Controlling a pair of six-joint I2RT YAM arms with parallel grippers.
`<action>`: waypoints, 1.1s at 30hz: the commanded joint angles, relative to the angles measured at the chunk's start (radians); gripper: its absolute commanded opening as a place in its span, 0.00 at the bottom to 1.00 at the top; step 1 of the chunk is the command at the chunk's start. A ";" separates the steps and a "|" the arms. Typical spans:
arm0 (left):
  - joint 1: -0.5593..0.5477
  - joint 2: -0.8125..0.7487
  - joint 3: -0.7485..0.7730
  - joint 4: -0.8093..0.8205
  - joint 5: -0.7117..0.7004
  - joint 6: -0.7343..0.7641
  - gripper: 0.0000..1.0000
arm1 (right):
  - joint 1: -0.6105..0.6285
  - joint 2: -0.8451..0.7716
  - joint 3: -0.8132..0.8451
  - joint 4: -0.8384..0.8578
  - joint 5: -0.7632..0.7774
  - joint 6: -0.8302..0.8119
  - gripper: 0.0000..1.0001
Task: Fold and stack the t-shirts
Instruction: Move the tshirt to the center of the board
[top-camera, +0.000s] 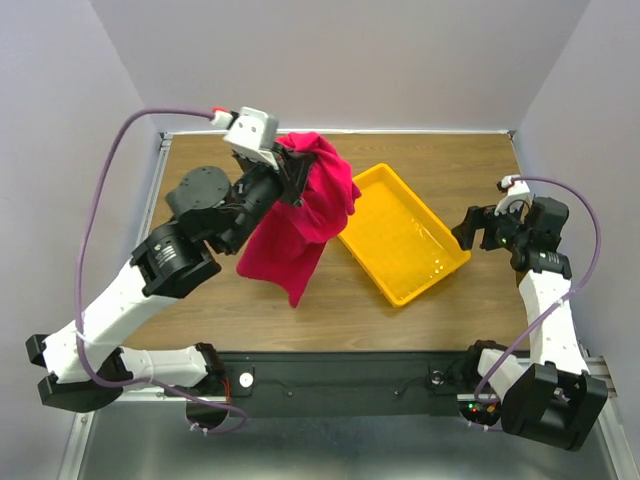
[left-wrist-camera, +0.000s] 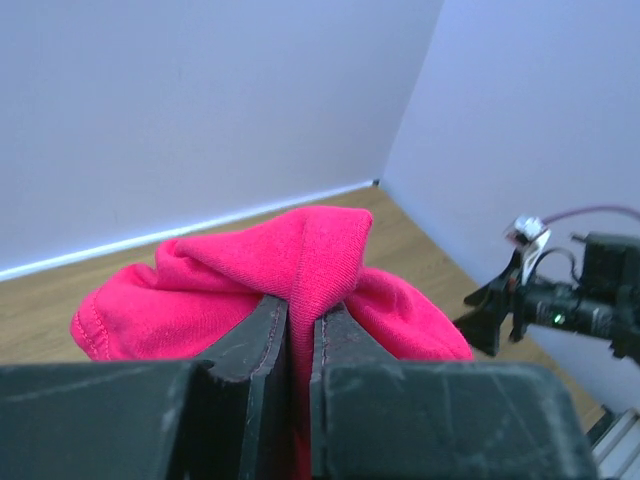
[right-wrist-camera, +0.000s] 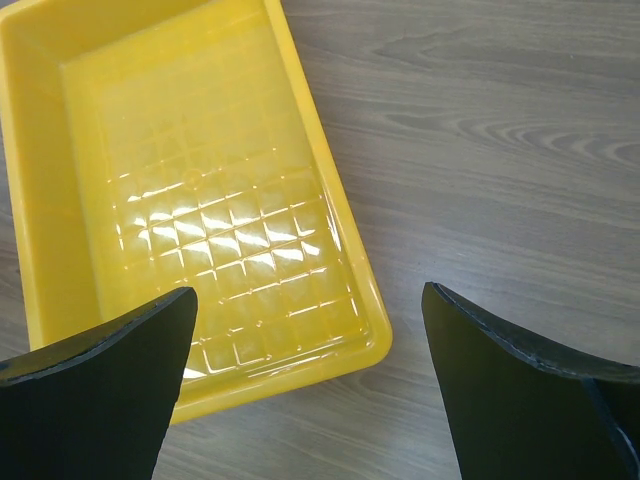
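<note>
The crimson-red t-shirt (top-camera: 300, 225) hangs bunched in the air over the middle-left of the table, its lower end trailing down towards the wood. My left gripper (top-camera: 291, 172) is shut on a fold of it near the top. In the left wrist view a ridge of the t-shirt (left-wrist-camera: 310, 255) runs down between the two dark fingers (left-wrist-camera: 250, 350), which stand close together at the left gripper (left-wrist-camera: 300, 312). My right gripper (top-camera: 470, 228) hovers at the right, open and holding nothing. In its own view the right gripper (right-wrist-camera: 309, 290) spans the near corner of the tray.
A yellow plastic tray (top-camera: 405, 238) lies slanted on the wooden table, right of the shirt, with nothing in it; its corner rim (right-wrist-camera: 300, 362) shows under the right gripper. Pale walls close in the back and sides. The left arm's purple cable loops over the left edge.
</note>
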 joint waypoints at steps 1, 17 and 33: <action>-0.002 0.016 -0.064 0.067 0.035 0.007 0.00 | -0.012 0.003 -0.006 0.055 0.010 -0.005 1.00; -0.002 -0.315 -0.609 0.130 0.018 -0.184 0.00 | -0.017 0.023 -0.037 0.067 0.024 -0.039 1.00; -0.001 -0.086 -0.675 0.056 -0.057 -0.288 0.98 | -0.018 0.015 -0.057 0.070 0.024 -0.051 1.00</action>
